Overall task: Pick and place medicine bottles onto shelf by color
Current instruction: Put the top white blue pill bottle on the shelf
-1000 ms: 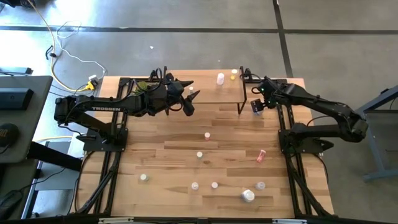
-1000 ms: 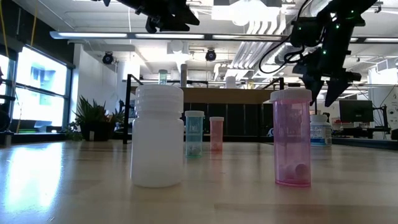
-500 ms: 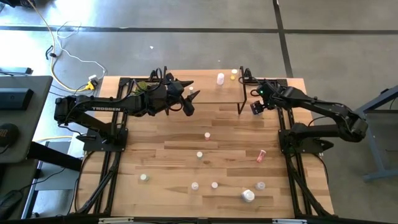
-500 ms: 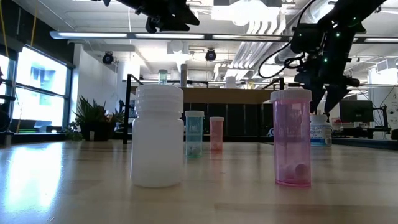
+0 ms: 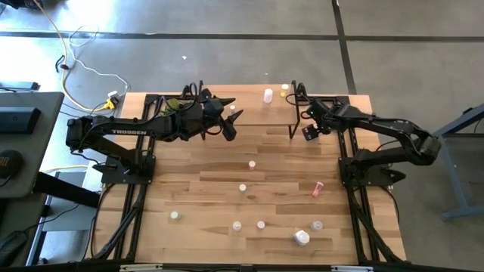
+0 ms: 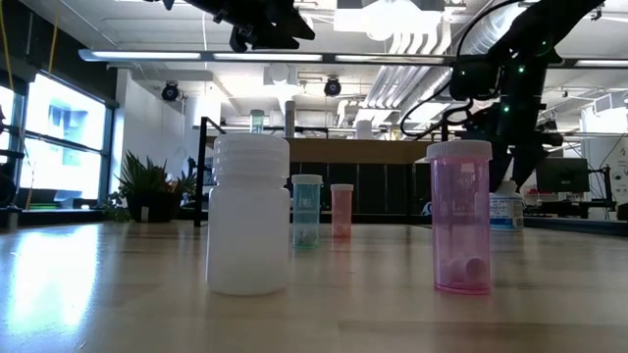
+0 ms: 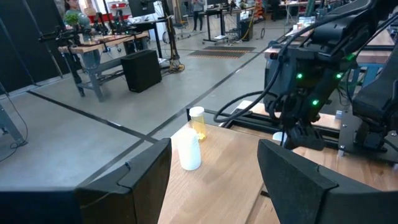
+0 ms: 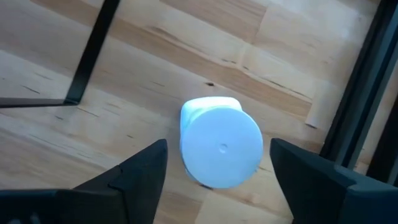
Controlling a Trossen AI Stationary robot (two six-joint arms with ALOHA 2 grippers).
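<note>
White and standing upright, a capped medicine bottle (image 8: 221,149) is sitting on the tabletop (image 5: 227,170) beside the shelf's black leg (image 8: 90,53), directly beneath the right gripper (image 5: 310,132), whose fingers (image 8: 140,177) are spreading wide on either side of the bottle without touching it. On the shelf (image 5: 253,112) at the table's far edge, 2 bottles are standing together: a white bottle (image 5: 268,95) and a yellow bottle (image 5: 284,88), near the right-hand end. More bottles are lying scattered across the near half of the table, among them a pink bottle (image 5: 317,189) and a large white bottle (image 5: 302,238). The left gripper (image 5: 230,119) is hovering above the shelf's left part, fingers (image 7: 134,180) parted and holding nothing. At table height, a translucent pink vial (image 6: 460,217) and a ribbed white jar (image 6: 249,216) are filling the foreground.
</note>
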